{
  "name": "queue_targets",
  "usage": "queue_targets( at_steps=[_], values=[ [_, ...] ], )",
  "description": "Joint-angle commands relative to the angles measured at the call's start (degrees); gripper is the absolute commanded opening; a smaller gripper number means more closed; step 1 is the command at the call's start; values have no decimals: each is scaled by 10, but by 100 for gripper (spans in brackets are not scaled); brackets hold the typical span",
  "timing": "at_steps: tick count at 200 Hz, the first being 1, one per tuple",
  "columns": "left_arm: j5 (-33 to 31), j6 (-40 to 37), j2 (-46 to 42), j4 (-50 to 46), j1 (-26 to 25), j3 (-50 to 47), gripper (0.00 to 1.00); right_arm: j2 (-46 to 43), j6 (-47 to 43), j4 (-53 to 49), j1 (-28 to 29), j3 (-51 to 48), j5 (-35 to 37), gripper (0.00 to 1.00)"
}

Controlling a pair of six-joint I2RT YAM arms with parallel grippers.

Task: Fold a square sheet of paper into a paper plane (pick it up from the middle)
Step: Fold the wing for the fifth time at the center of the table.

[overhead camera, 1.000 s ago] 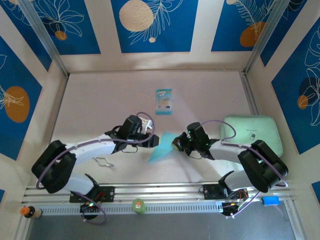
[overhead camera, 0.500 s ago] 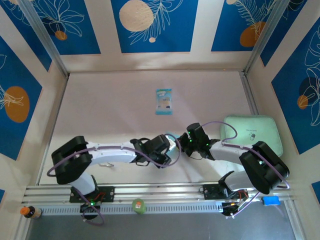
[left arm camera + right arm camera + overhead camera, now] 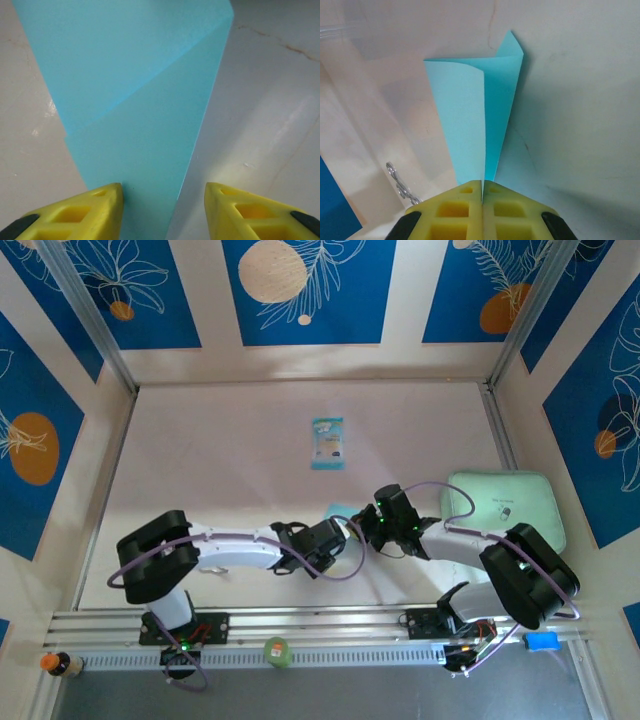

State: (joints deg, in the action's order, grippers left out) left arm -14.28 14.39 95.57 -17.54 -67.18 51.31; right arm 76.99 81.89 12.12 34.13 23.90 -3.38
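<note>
- Principal risk: the square sheet of paper (image 3: 470, 115) is only part-folded, and one flap stands curled up rather than creased flat. If the left gripper (image 3: 162, 210) closes or presses while that flap is loose, the crease is judged likely to set crooked and spoil the plane's symmetry.
- Second risk: both arms meet over one small sheet on the arm-base side of the packet (image 3: 327, 443). A pull by one arm against the other could tear the paper or drag it out of its single firm hold.
- Lesser risk: the right gripper (image 3: 482, 192) pinches the narrow end alone. A thin sheet held at one tip can pivot or slip.
- Location of the sheet: it sits nearer the arm bases than the packet, apart from it and slightly toward the right-arm side. A small patch of it shows between the two grippers in the top view.
- Right gripper: its jaws are pressed fully together on the sheet's narrow end, and the paper widens away from the fingertips.
- Left gripper: its jaws stand partway apart and grip nothing. The tapered part of the sheet runs in between the fingers (image 3: 95, 205), close against one and clear of the other.
- Whether the sheet rests on the table or hangs just above it cannot be told.
</note>
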Motion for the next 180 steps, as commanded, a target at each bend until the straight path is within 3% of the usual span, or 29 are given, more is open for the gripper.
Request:
queue_targets(
  at_steps=[1,146,180],
  values=[
    [-30,-14,8,-16,-10,16,43,-11,-9,-14,-4,15,-18,0],
    [-57,-20,-1,-8,-14,9,19,-10,-19,-20,-11,20,-29,0],
    [-58,-19,0,-9,-14,9,20,-10,-20,-20,-12,19,-30,0]
  ],
)
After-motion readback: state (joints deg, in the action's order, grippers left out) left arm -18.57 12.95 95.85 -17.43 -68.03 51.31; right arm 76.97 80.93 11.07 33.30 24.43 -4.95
